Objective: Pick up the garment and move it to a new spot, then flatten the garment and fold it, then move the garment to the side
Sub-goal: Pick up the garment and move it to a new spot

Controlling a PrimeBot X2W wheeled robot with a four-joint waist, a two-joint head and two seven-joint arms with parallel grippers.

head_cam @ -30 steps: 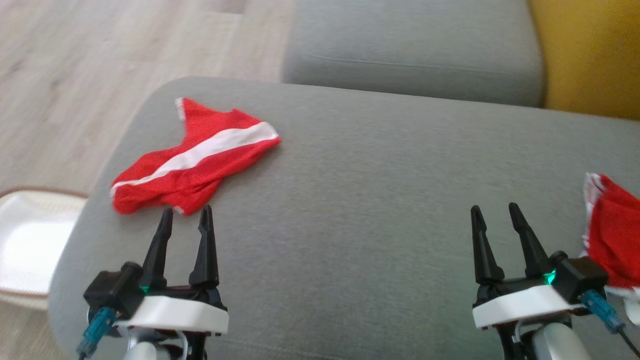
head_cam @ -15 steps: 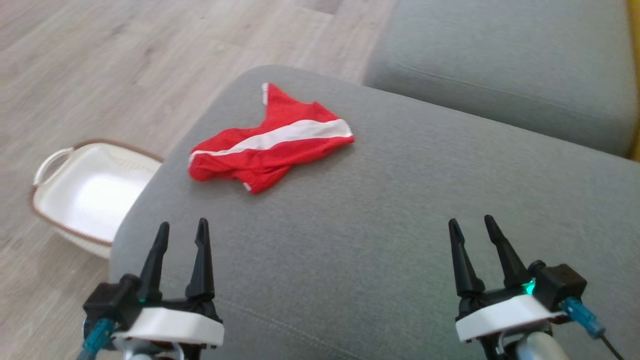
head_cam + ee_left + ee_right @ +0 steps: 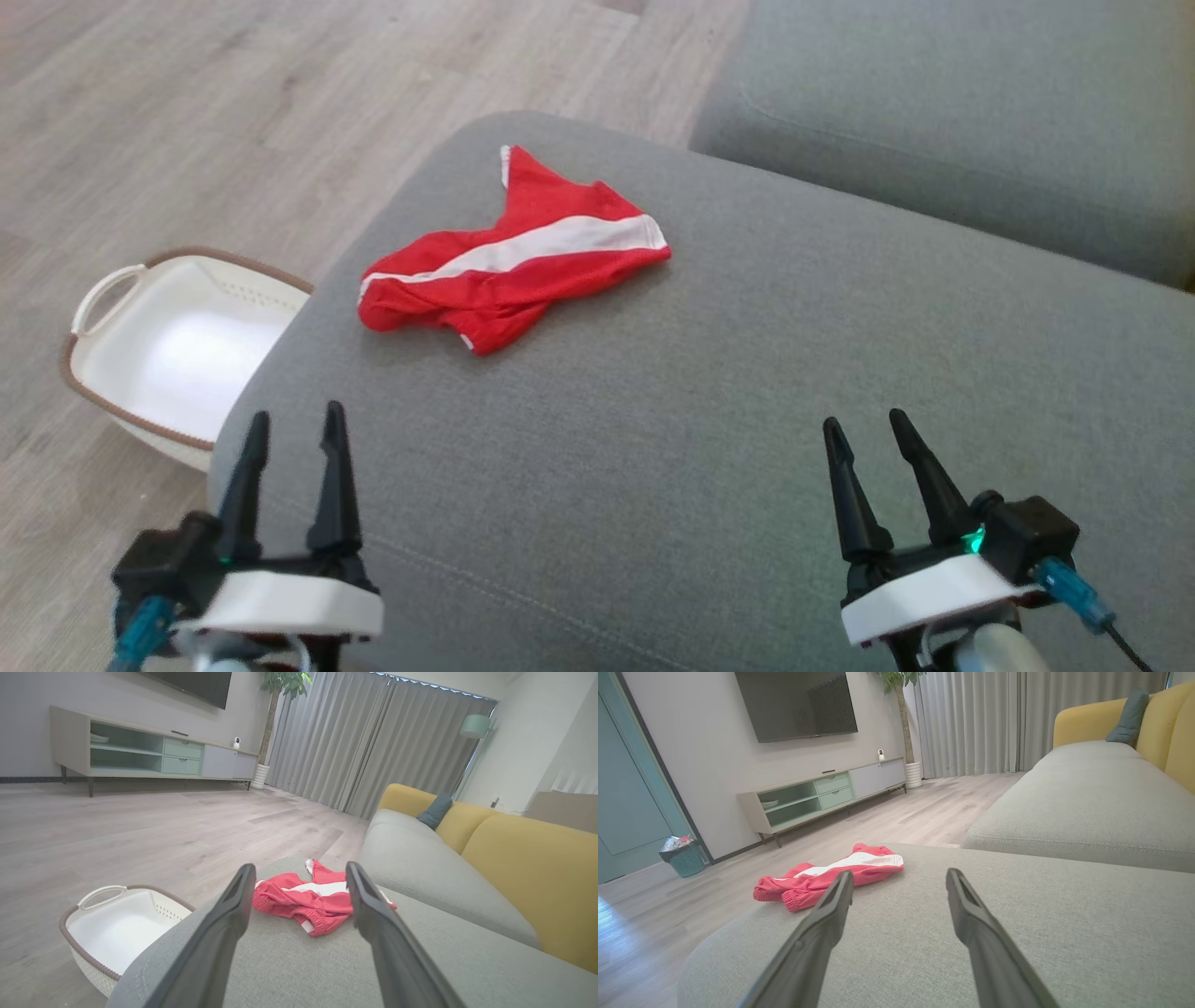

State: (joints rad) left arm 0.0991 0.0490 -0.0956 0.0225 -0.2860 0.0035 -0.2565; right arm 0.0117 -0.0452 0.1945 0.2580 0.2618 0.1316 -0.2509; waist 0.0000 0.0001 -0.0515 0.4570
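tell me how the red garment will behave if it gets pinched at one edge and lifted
Probably floppy: the red garment lies crumpled in soft folds on the grey cushion, so it should drape and hang. It looks thin and light, likely easy to lift. Pushed across that fabric, it would likely bunch, not slide.

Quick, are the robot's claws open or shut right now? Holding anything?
Left claw: open, holding nothing.
Right claw: open, holding nothing.
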